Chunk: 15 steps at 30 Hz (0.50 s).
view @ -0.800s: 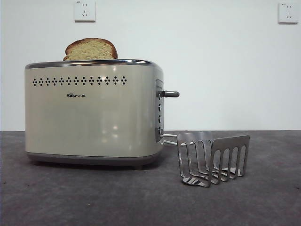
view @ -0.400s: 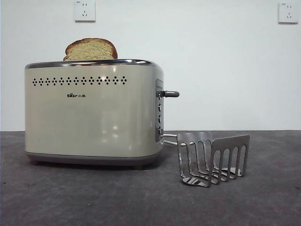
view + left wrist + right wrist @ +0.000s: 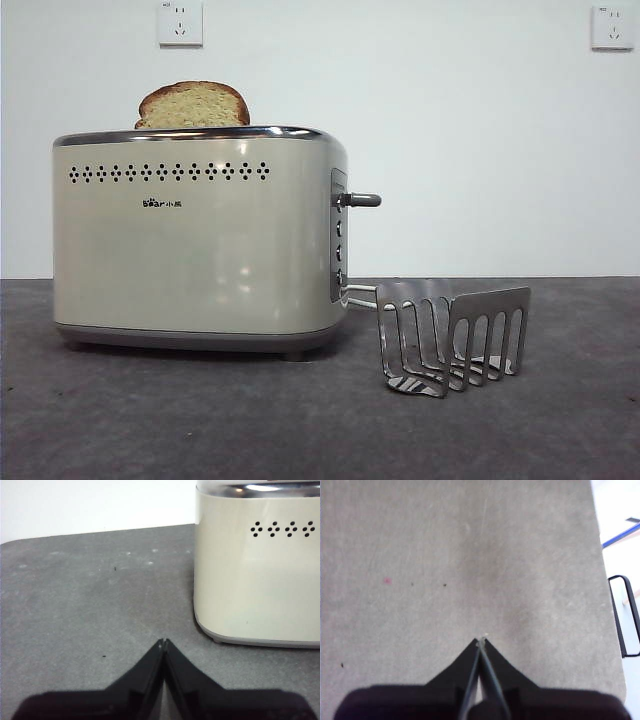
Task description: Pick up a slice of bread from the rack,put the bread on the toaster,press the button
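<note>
The toaster [image 3: 200, 240] stands on the grey surface [image 3: 200, 420], with its long cream side facing the front view. The slice of bread [image 3: 193, 105] stands upright in the top of the toaster, its rounded brown crust rising above the chrome rim. The button [image 3: 360, 200] projects level from the narrow control panel, near the top of its slot. The rack [image 3: 452, 335] stands on the surface just beside that same end of the toaster; its steel plates hold nothing. One rack bar reaches to the toaster's lower corner; whether the two touch cannot be told.

Two white wall sockets [image 3: 180, 22] sit high on the plain white wall behind the surface. No arm shows in the front view, and nothing stands between the button and the space above the rack.

The left tool [image 3: 163, 642] hangs low over bare grey surface with its two black jaws pressed together at the tips and nothing between them. A rounded end of the toaster [image 3: 255, 575] stands near it, apart from the tips, with dot holes visible below the chrome rim.

The right tool [image 3: 481, 641] points down at bare surface [image 3: 460, 570], jaws closed tip to tip and holding nothing. The edge of the surface runs near this tool, with a rounded corner. A black metal frame [image 3: 624, 615] lies beyond that edge on a pale floor.
</note>
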Motion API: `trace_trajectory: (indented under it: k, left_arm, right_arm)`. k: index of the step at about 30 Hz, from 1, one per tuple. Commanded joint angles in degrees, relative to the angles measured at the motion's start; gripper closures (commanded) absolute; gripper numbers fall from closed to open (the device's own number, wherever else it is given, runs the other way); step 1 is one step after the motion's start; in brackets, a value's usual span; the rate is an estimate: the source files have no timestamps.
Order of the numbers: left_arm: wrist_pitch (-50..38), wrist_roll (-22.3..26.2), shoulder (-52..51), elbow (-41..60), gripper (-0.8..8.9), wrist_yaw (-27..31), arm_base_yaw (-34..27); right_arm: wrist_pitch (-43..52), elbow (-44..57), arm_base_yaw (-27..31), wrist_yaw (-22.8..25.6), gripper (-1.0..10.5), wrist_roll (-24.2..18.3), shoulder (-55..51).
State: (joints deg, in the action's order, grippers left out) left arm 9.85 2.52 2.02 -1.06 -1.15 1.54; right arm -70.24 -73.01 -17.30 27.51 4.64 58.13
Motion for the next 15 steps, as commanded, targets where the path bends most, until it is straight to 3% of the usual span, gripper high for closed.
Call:
trace_trajectory:
  k: [1, 5, 8, 12, 15]
  left_arm:
    - [-0.2, 0.5, 0.2, 0.6, 8.17, -0.4, -0.1]
    - [-0.2, 0.5, 0.7, 0.6, 8.17, -0.4, -0.1]
    - [-0.2, 0.5, 1.1, 0.6, 8.17, -0.4, -0.1]
    - [-0.2, 0.5, 1.5, 0.6, 8.17, -0.4, -0.1]
    - [-0.2, 0.5, 1.6, 0.6, 8.17, -0.4, -0.1]
  right_arm:
    - [0.3, 0.5, 0.1, 0.0, 9.5, -0.2, -4.0]
    - [0.3, 1.0, 0.1, 1.0, 9.5, -0.6, -10.9]
    - [3.0, 4.2, 0.1, 4.7, 9.5, -1.7, -16.2]
    - [22.6, 18.0, 0.6, 3.8, 9.5, -1.7, -26.4]
    - [42.4, 33.9, 2.6, -5.2, 9.5, -1.7, -35.8]
